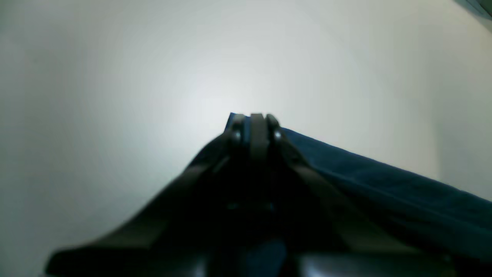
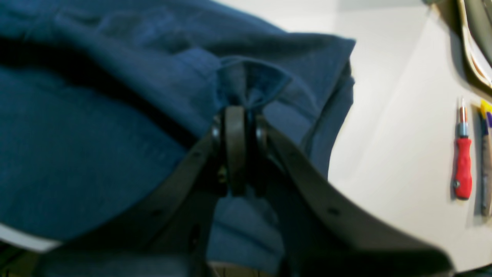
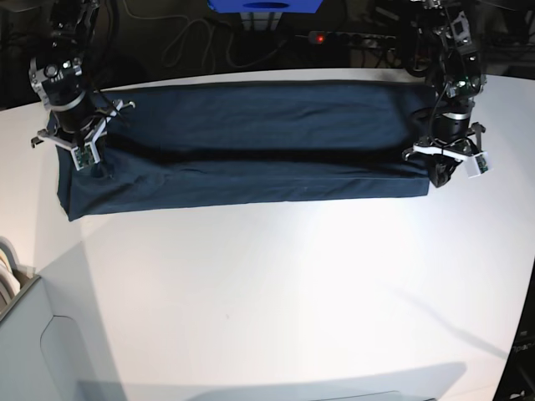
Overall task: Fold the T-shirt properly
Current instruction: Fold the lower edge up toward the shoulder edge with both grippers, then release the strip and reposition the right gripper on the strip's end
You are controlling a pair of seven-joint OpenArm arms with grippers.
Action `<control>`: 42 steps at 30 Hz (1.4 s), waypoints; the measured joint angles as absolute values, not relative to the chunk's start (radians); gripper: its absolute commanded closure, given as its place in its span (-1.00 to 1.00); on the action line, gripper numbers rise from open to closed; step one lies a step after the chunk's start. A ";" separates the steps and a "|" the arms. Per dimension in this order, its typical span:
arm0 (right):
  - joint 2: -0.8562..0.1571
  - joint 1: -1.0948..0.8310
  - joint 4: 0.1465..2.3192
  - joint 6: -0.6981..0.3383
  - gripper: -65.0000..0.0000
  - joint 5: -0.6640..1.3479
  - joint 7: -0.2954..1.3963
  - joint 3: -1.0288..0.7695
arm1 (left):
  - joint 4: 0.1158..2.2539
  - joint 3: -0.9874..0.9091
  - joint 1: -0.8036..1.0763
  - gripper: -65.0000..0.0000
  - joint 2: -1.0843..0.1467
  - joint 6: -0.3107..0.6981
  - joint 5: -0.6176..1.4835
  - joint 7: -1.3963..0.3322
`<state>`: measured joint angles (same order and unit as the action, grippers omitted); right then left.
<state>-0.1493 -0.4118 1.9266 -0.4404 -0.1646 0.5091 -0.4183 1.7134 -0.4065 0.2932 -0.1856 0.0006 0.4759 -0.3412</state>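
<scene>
Now mid-fold: both grippers are pinching the T-shirt's ends.
T-shirt (image 3: 242, 146) lies as a long band across the upper worktop (image 3: 276, 284); left gripper (image 1: 255, 119) and right gripper (image 2: 235, 111) have fingers clenched on cloth. Next, I'd judge, both grippers open and let go of the cloth.

A white tabletop (image 3: 276, 284) carries the scene, smooth and glossy, with soft reflections and shadows across its bare near part. A dark navy T-shirt (image 3: 251, 146) lies on it toward the far edge, folded into a long band that runs from side to side. In the right wrist view, a red-handled screwdriver (image 2: 462, 161) lies on the tabletop well apart from the cloth, with a second slim tool (image 2: 486, 173) with a yellow end just beside it.
</scene>
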 measured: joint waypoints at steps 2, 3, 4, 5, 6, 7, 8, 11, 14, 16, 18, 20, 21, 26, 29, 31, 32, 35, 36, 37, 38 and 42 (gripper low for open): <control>-0.147 -0.448 1.940 -0.440 1.00 -0.163 0.472 -0.418 | 1.713 -0.407 0.293 1.00 -0.185 0.001 0.476 -0.341; -0.146 -0.458 1.943 -0.441 1.00 -0.164 0.463 -0.418 | 1.713 -0.407 0.294 1.00 -0.186 0.001 0.476 -0.341; -0.145 -0.465 1.943 -0.441 1.00 -0.165 0.456 -0.418 | 1.713 -0.408 0.294 1.00 -0.186 0.001 0.476 -0.341; -0.142 -0.469 1.943 -0.441 1.00 -0.164 0.445 -0.418 | 1.713 -0.409 0.295 1.00 -0.186 0.001 0.476 -0.341; -0.138 -0.470 1.943 -0.441 1.00 -0.165 0.444 -0.418 | 1.713 -0.410 0.297 1.00 -0.186 0.001 0.476 -0.342; -0.133 -0.469 1.941 -0.441 1.00 -0.164 0.445 -0.419 | 1.713 -0.410 0.297 1.00 -0.186 0.001 0.476 -0.341; -0.132 -0.469 1.940 -0.441 1.00 -0.164 0.444 -0.418 | 1.713 -0.410 0.297 1.00 -0.186 0.001 0.476 -0.341; -0.133 -0.469 1.940 -0.441 1.00 -0.164 0.444 -0.420 | 1.713 -0.408 0.297 1.00 -0.185 0.001 0.475 -0.341; -0.133 -0.469 1.940 -0.441 1.00 -0.164 0.443 -0.420 | 1.710 -0.406 0.313 1.00 -0.183 0.001 0.476 -0.340; -0.133 -0.469 1.940 -0.441 1.00 -0.164 0.443 -0.420 | 1.698 -0.404 0.319 1.00 -0.181 0.001 0.476 -0.342; -0.133 -0.469 1.940 -0.441 1.00 -0.164 0.445 -0.420 | 1.680 -0.404 0.321 1.00 -0.180 0.000 0.476 -0.341; -0.133 -0.470 1.940 -0.441 1.00 -0.164 0.445 -0.420 | 1.660 -0.404 0.321 1.00 -0.180 0.001 0.476 -0.340; -0.133 -0.469 1.940 -0.441 0.99 -0.164 0.445 -0.420 | 1.651 -0.404 0.318 1.00 -0.180 0.001 0.476 -0.341; -0.135 -0.472 1.901 -0.443 0.99 -0.164 0.451 -0.419 | 1.635 -0.404 0.321 1.00 -0.181 0.001 0.476 -0.341; -0.135 -0.475 1.898 -0.443 0.99 -0.164 0.451 -0.419 | 1.635 -0.404 0.320 1.00 -0.180 0.001 0.476 -0.341; -0.136 -0.479 1.898 -0.443 0.96 -0.164 0.445 -0.419 | 1.635 -0.404 0.318 1.00 -0.180 0.001 0.476 -0.341; -0.136 -0.486 1.899 -0.443 0.88 -0.163 0.441 -0.419 | 1.634 -0.404 0.319 1.00 -0.180 0.001 0.476 -0.341; -0.135 -0.498 1.899 -0.443 0.47 -0.165 0.451 -0.419 | 1.634 -0.404 0.319 1.00 -0.180 0.001 0.476 -0.342; -0.135 -0.499 1.899 -0.443 0.33 -0.165 0.452 -0.420 | 1.634 -0.404 0.319 1.00 -0.181 0.001 0.476 -0.342; -0.135 -0.499 1.899 -0.443 0.16 -0.165 0.450 -0.420 | 1.634 -0.404 0.319 1.00 -0.181 0.001 0.476 -0.342; -0.135 -0.499 1.901 -0.443 0.00 -0.164 0.448 -0.422 | 1.634 -0.404 0.319 0.96 -0.183 0.001 0.476 -0.342; -0.126 -0.529 1.983 -0.447 -0.37 -0.162 0.441 -0.507 | 1.640 -0.404 0.328 0.51 -0.183 0.001 0.476 -0.342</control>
